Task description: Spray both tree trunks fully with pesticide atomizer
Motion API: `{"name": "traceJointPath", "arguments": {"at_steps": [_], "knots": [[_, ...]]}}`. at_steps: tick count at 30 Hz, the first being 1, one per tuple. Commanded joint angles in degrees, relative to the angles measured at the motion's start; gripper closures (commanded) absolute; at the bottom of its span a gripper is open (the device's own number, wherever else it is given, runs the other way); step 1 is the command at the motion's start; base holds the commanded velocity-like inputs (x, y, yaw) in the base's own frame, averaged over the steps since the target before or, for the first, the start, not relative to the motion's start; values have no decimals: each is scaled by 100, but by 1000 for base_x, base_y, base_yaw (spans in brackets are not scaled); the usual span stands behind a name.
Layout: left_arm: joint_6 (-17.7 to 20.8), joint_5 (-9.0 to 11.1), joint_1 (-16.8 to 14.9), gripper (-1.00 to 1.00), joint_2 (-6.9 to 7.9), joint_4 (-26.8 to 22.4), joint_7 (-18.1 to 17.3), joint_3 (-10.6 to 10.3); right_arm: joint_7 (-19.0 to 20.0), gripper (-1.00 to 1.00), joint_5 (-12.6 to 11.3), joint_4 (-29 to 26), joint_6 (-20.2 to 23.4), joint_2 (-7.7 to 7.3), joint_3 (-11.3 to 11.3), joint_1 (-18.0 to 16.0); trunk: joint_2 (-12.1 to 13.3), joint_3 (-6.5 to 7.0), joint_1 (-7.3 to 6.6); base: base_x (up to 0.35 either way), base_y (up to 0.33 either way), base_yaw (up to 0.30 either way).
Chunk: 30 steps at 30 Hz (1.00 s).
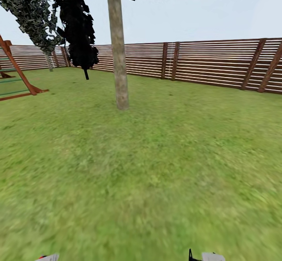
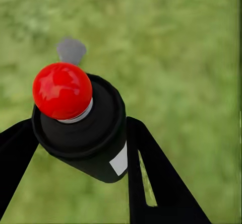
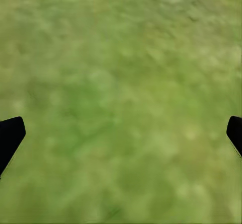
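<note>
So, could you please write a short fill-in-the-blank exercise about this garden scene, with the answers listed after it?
1. The left gripper is shut on the pesticide atomizer, whose round cap is coloured ____.
2. The right gripper hangs open over the ____.
3. In the head view, the nearest tree trunk stands in front of a brown wooden ____.

Missing words: red; grass; fence

Left gripper point(image 2: 80, 148) jaws clamped around load; right gripper point(image 3: 121, 136) jaws spread wide, holding nothing.
</note>
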Motion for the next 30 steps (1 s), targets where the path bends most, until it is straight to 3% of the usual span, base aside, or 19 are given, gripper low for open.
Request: {"name": "traceJointPath", "arguments": {"at_steps": [1,3,6,8,14,30], "knots": [[0,3,0,100,-2,-1,0,2,0,-100,4,-20,-3,2,3,2,0,0,0,338,-84,0],[0,3,0,100,-3,-1,0,0,11,-100,15,-57,-24,10,6,0,0,0,0,338,-84,0],[0,3,0,100,-7,-1,0,-2,17,-100,11,-691,-31,8,8,0,0,0,0,338,-83,0],[0,3,0,100,-11,1,0,-7,21,-100,19,-824,-28,-16,11,0,0,0,0,338,-83,0],[0,3,0,100,-21,3,0,-9,31,-100,36,-832,-2,-48,13,0,0,-6,0,338,-83,33],[3,3,0,100,-13,4,9,6,26,-100,80,-825,-7,-53,13,0,0,-74,0,338,-39,231]]}}
